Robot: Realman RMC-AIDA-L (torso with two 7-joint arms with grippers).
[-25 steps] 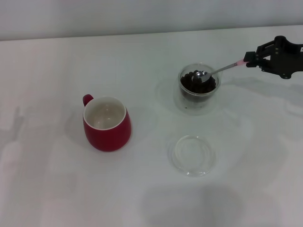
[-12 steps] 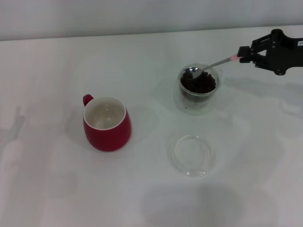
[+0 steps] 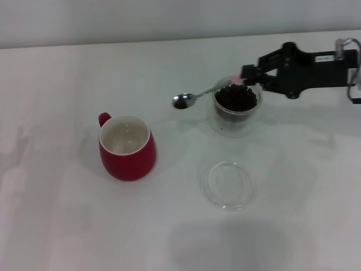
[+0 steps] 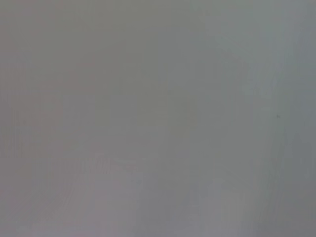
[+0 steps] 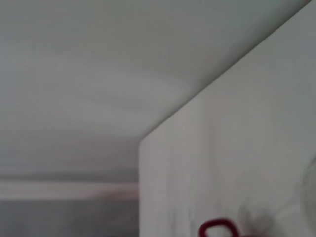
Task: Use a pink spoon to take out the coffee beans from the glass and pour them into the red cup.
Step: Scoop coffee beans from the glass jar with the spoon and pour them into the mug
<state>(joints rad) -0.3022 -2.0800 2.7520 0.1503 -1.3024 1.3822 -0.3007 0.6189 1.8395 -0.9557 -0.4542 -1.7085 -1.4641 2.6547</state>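
Head view: the right gripper (image 3: pixel 248 76) reaches in from the right side of the white table (image 3: pixel 67 226), above the far rim of the glass (image 3: pixel 237 104), and its fingers are closed on the handle end of the pink spoon (image 3: pixel 198 96). Only a sliver of pink shows at the fingers; the metal neck and bowl stick out beyond them. The spoon's long axis runs nearly level across the table, from the gripper toward the robot's left and slightly nearer the robot, with the bowl as the leading end. The bowl hangs in the air outside the glass, between the glass and the red cup (image 3: pixel 127 148), closer to the glass, and it carries a small dark load of coffee beans (image 3: pixel 180 103). More beans fill the glass below the gripper.

The red cup stands upright to the left and nearer the robot, well apart from the glass, its white inside showing and its small handle turned to the far left. A flat clear glass dish (image 3: pixel 228 185) lies on the table nearer the robot than the glass.

The right wrist view shows the table edge and a scrap of the cup's handle. The left gripper appears in no view.
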